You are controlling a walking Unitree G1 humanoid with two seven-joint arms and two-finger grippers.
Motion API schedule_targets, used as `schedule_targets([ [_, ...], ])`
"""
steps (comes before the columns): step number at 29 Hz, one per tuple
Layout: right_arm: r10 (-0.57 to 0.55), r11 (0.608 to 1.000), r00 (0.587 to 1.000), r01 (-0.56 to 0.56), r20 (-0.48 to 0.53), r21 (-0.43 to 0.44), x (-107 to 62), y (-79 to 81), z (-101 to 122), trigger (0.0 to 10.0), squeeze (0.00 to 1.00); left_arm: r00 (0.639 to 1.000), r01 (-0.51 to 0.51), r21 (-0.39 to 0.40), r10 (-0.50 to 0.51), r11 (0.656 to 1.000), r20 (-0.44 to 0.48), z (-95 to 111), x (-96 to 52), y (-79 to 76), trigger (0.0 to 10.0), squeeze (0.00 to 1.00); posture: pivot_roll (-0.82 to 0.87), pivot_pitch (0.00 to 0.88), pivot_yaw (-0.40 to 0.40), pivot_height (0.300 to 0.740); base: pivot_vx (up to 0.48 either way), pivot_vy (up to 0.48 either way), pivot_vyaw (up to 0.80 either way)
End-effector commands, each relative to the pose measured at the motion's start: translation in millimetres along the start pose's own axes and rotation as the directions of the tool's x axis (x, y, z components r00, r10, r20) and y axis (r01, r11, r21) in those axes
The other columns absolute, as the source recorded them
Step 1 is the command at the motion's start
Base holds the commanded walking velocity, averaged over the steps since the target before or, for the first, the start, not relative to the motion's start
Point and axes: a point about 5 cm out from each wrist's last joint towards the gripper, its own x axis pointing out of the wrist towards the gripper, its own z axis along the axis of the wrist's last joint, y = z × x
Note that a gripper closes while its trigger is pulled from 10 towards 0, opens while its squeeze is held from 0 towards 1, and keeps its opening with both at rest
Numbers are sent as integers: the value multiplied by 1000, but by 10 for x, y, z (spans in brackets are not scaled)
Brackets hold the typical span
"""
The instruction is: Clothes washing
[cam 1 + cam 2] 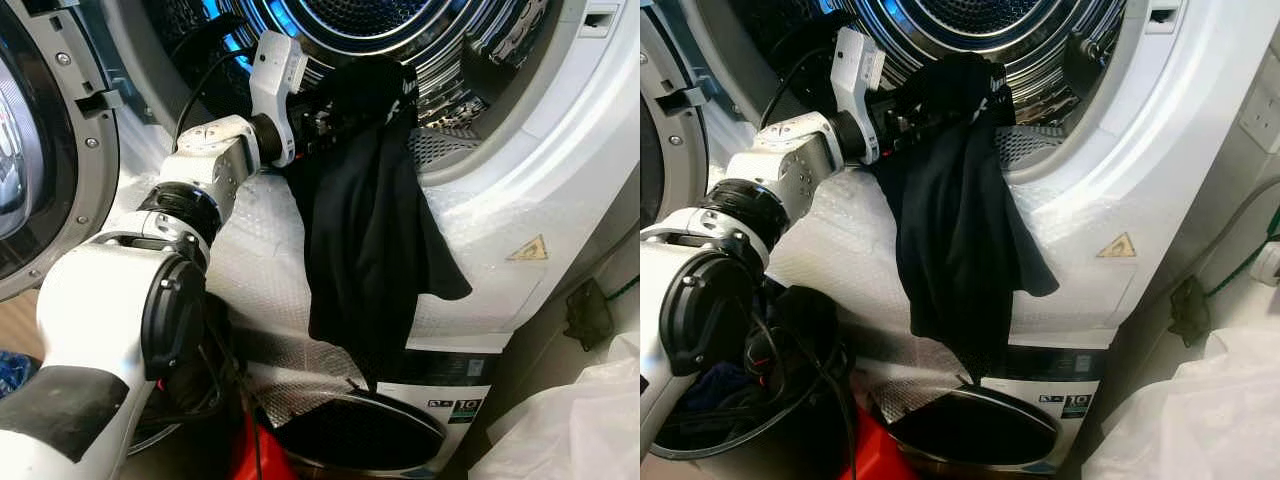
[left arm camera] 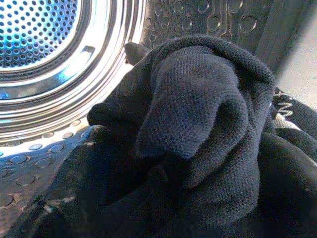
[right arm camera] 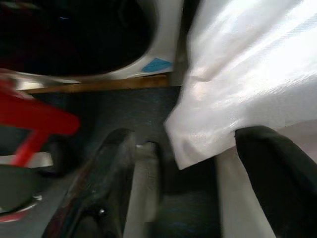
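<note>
The left gripper (image 1: 335, 108) sits at the mouth of the washer drum (image 1: 400, 40), its fingers buried in the bunched top of a black garment (image 1: 365, 230), so their exact spread cannot be read, though the cloth hanging from that point suggests they are closed on it. The left wrist view shows the knit fabric (image 2: 198, 124) heaped right before the camera with the steel drum wall (image 2: 44, 64) behind. Only the upper bunch lies at the opening; most of the garment hangs down outside over the white front panel (image 1: 470, 250), reaching the dark door of the lower machine (image 1: 360, 430). The likely trouble is that this long tail stays out over the door rim (image 1: 440, 150): if released here, its weight could drag the whole piece back out to the floor, or it could catch in the door seal. The right gripper (image 3: 173, 163) hangs low with its fingers apart, holding nothing, beside a sheet of clear plastic (image 3: 247, 74).
</note>
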Motion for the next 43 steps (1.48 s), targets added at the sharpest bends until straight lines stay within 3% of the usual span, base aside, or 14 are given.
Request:
schedule_targets([
  [1,162,986,987,-162,8,30,5,168,25,10000,0,999,-6,23,6,1000,-39,-63,-39,30,10000,1000,-157,29,96,740,0,0,0],
  [11,505,861,847,-507,165,-31,-1,153,429,10000,0,999,-20,24,20,1000,-37,-59,-53,49,10000,1000,-160,24,92,740,0,0,0],
  [13,674,735,719,-675,168,-63,-113,225,473,10000,0,999,-19,25,20,1000,-40,-64,-54,49,10000,1000,-160,23,90,740,0,0,0],
  [14,807,590,575,-798,137,-126,-287,282,498,10000,0,999,-18,26,19,999,-42,-70,-56,49,10000,1000,-160,23,90,740,0,0,0],
  [19,898,435,395,-865,193,-251,-592,400,834,10000,0,999,-17,27,18,999,-45,-89,-58,47,10000,1000,-167,18,83,740,0,0,0],
  [20,901,424,367,-862,232,-279,-651,471,960,10000,345,999,-17,27,19,999,-45,-90,-59,47,10000,1000,-167,18,83,740,0,0,0],
  [21,903,410,336,-859,267,-307,-717,549,1082,10000,1000,999,-18,26,19,999,-45,-92,-59,47,10000,1000,-167,18,82,740,0,0,0],
  [22,904,403,318,-856,286,-323,-758,595,1153,10000,1000,999,-18,25,20,1000,-44,-93,-59,48,10000,1000,-167,18,82,740,0,0,0],
  [27,746,631,342,-638,571,-442,-943,935,1886,10000,1000,999,-20,25,21,999,-45,-104,-63,50,10000,1000,-163,18,78,740,0,0,0],
  [28,718,649,310,-622,623,-438,-1041,1043,2037,10000,565,999,-19,24,20,1000,-45,-109,-64,49,10000,1000,-165,18,76,740,0,0,0],
  [31,684,625,222,-670,695,-401,-1348,1271,2286,10000,255,999,-18,23,19,1000,-46,-119,-67,49,10000,1000,-160,18,73,740,0,0,0],
  [32,701,599,176,-670,691,-437,-1478,1365,2315,10000,0,999,-20,23,21,1000,-47,-122,-69,51,10000,1000,-154,18,72,740,0,0,0],
  [36,689,629,186,-632,700,-452,-1548,1368,2297,10000,0,999,-22,22,23,1000,-47,-123,-80,61,10000,1000,-152,18,68,740,0,0,0],
  [43,316,938,395,-267,863,-221,-1450,911,2441,10000,0,999,-31,16,31,999,-37,-109,-94,80,10000,1000,-154,21,68,740,0,0,0],
])
